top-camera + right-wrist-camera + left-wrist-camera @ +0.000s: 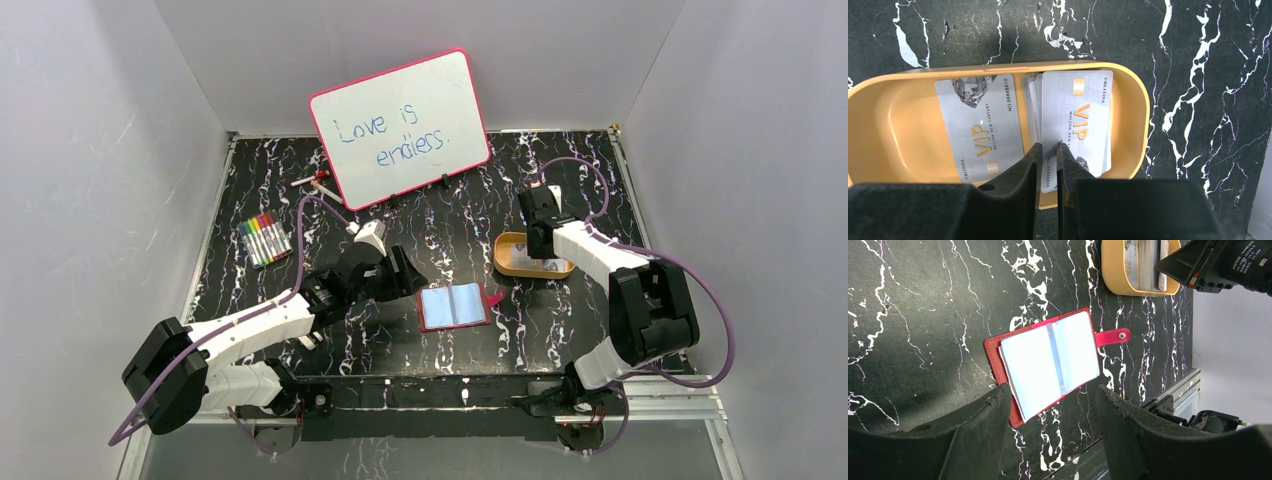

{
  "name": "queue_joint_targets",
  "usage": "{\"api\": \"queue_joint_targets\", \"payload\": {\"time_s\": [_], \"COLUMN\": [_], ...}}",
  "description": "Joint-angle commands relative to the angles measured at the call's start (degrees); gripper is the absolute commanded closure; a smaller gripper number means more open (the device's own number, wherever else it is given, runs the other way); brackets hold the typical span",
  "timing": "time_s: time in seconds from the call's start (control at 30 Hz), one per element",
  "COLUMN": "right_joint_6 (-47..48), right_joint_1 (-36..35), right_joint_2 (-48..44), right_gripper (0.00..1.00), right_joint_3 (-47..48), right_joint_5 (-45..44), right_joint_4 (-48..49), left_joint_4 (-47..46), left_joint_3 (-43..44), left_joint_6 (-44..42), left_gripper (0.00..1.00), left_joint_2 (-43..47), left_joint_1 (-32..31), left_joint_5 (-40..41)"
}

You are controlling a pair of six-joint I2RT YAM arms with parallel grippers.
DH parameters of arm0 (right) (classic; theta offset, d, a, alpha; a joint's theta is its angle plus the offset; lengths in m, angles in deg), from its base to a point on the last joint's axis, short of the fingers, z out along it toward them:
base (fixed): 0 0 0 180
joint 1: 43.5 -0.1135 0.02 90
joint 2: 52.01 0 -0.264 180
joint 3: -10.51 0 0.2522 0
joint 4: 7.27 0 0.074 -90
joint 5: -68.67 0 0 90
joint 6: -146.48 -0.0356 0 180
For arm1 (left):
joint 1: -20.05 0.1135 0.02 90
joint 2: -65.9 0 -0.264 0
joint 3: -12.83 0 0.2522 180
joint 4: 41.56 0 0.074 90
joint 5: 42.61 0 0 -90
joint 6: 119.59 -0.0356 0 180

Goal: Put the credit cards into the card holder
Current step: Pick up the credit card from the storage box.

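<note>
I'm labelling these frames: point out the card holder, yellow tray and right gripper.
card holder (1033, 370), left wrist view, pale inner pocket.
yellow tray (898, 130), right wrist view, bare floor.
right gripper (1049, 147), right wrist view, between fingertips.

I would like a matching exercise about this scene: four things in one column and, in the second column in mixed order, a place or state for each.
Things:
1. card holder
2. credit cards
3. whiteboard
4. markers

Places or states:
A. propped upright at the back, with writing on it
B. inside the yellow-orange tray
C. side by side in a row, far left
D. lying open, pale pockets facing up

Pairs: 1-D, 2-B, 3-A, 4-C
</note>
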Motion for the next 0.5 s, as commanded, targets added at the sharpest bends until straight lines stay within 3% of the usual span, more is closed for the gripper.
{"api": "queue_joint_targets", "payload": {"time_s": [0.0, 0.2, 0.47], "right_joint_6": [-1.2, -2.3, -2.5], "right_joint_1": [-0.4, -0.4, -0.3], "right_joint_2": [-1.6, -3.2, -5.4], "right_gripper": [0.9, 0.99, 1.0], "right_joint_3": [2.2, 2.4, 3.6], "right_joint_5": [2.3, 1.7, -0.2], "right_joint_4": [-1.9, -3.3, -4.7], "left_joint_4": [-0.6, -0.6, -0.8], "left_joint_3": [-0.5, -0.5, -0.2], "left_joint_6": [0.1, 0.2, 0.2], "left_gripper": [0.4, 0.4, 0.4], "left_joint_2": [1.6, 1.7, 1.2], "left_joint_1": [0.3, 0.3, 0.3], "left_joint_5": [-0.5, -0.4, -0.7]}}
